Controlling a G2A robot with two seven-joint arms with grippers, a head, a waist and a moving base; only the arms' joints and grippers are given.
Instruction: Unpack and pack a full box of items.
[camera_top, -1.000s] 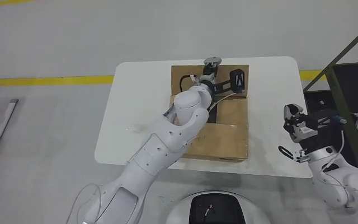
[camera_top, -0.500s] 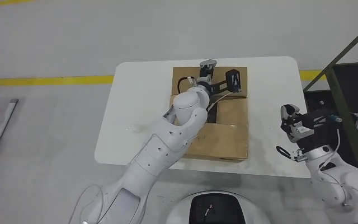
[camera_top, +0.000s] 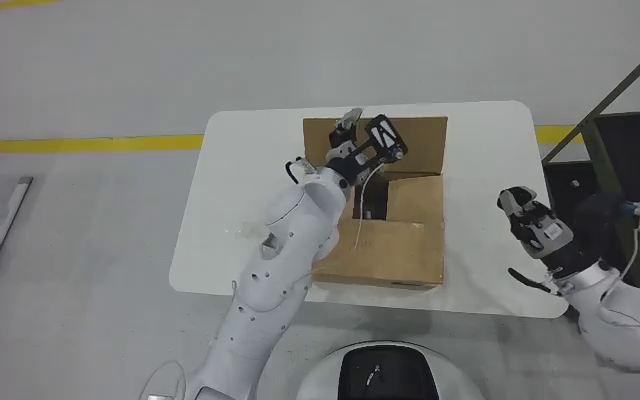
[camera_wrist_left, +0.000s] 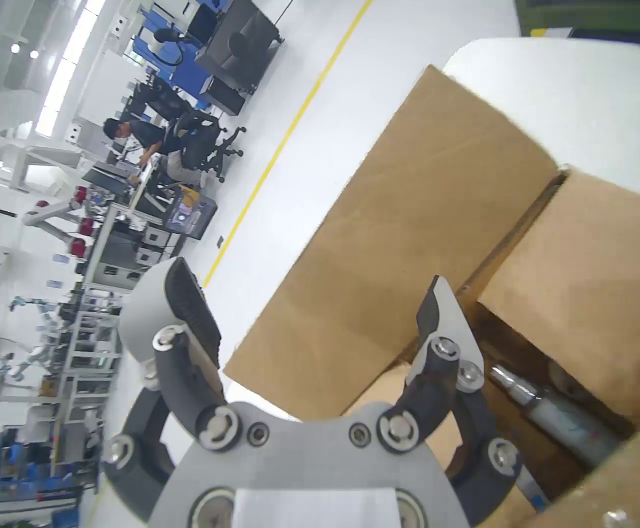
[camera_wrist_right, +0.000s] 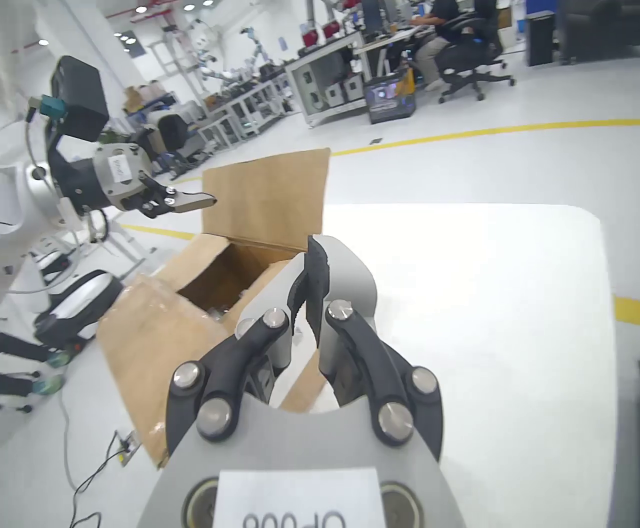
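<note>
The brown cardboard box (camera_top: 400, 245) sits mid-table on the white round-cornered table (camera_top: 250, 200). Its far flap (camera_top: 420, 130) is raised, and the near flap (camera_top: 395, 250) partly covers the opening. The left gripper (camera_wrist_left: 305, 290) hovers over the far left part of the box, just beside the far flap, with its jaws spread wide and empty. The right gripper (camera_wrist_right: 314, 262) is clenched on nothing near the table's right edge, well apart from the box. A silver cylindrical item (camera_wrist_left: 550, 410) lies deep inside the box.

Hazard: on descent, a spread finger may snag the raised far flap and tilt or drag the unbraced box.

Hazard: the narrow opening may prevent a square grip, so the smooth cylinder may slip.
</note>
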